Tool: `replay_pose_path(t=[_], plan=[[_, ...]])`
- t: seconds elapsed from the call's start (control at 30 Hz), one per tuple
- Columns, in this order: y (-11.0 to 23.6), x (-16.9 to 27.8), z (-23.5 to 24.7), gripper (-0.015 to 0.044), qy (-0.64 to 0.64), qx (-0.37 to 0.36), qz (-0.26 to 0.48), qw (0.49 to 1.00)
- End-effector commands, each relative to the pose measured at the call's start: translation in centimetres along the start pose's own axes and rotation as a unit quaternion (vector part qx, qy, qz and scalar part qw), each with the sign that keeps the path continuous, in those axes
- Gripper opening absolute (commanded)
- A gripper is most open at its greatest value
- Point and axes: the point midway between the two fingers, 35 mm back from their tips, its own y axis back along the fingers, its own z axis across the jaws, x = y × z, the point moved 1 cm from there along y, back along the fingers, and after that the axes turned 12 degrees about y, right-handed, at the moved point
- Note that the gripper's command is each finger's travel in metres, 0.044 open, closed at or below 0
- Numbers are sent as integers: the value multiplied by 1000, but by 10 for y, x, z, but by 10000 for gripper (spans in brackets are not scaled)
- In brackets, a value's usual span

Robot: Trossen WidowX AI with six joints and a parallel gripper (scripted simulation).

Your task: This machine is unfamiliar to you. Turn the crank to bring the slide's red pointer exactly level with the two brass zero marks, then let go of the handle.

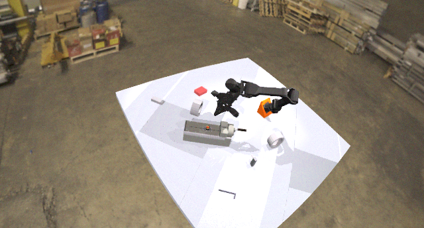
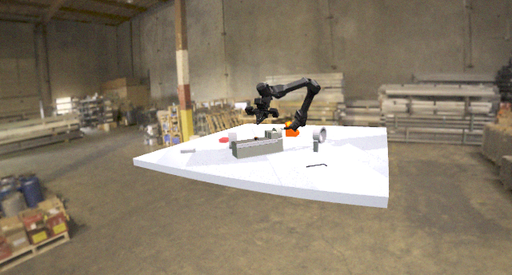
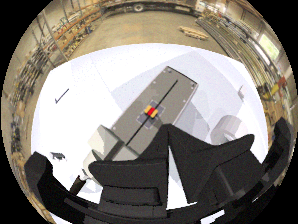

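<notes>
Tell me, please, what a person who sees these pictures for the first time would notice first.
The black arm stands out on the white table, its shut, empty hand hanging above the grey crank machine at the middle. Next comes the bright orange base at the arm's foot, then the small red block near the far edge.

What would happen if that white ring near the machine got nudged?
The white ring stands on its edge on the white mat, so it would probably roll or topple. Being hollow, it looks fairly light, so a nudge would likely move it.
</notes>
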Motion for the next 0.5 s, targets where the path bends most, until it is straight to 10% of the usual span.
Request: replay_pose_path(t=[0.0,0.47], plan=[[0,0,0,0,0,0,0,1000],[0,0,0,368,0,0,0,1000]])
